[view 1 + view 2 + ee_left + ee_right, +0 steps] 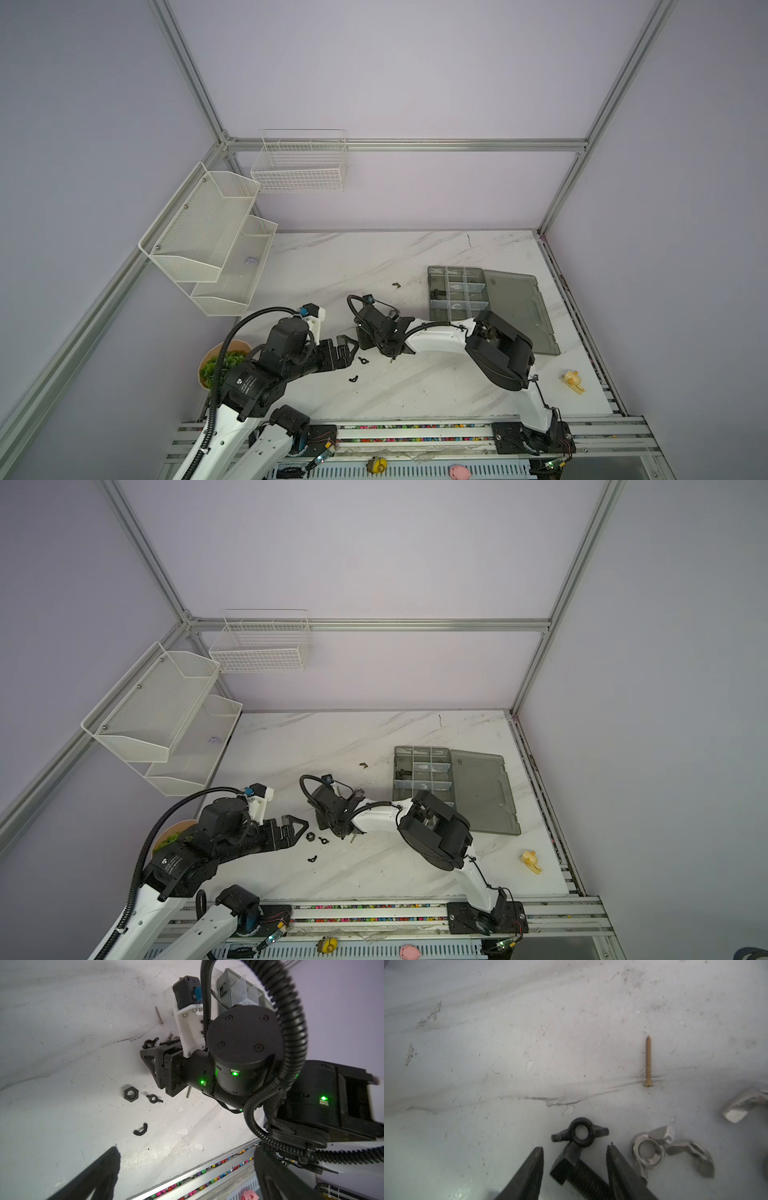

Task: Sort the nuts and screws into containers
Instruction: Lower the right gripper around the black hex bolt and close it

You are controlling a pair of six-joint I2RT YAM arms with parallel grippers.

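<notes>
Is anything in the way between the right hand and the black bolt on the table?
Nothing visible. The black bolt lies between the open fingers of the right hand. A black wing nut sits against the bolt's head just past the fingertips, and a silver wing nut lies close outside one finger.

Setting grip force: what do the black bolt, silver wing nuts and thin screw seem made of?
The bolt looks like steel with a matte black coating and crisp cut threads. The wing nuts are metal, perhaps zinc-plated steel: shiny grey with highlights. The screw is brass or brass-plated, judging by its yellow-gold sheen.
</notes>
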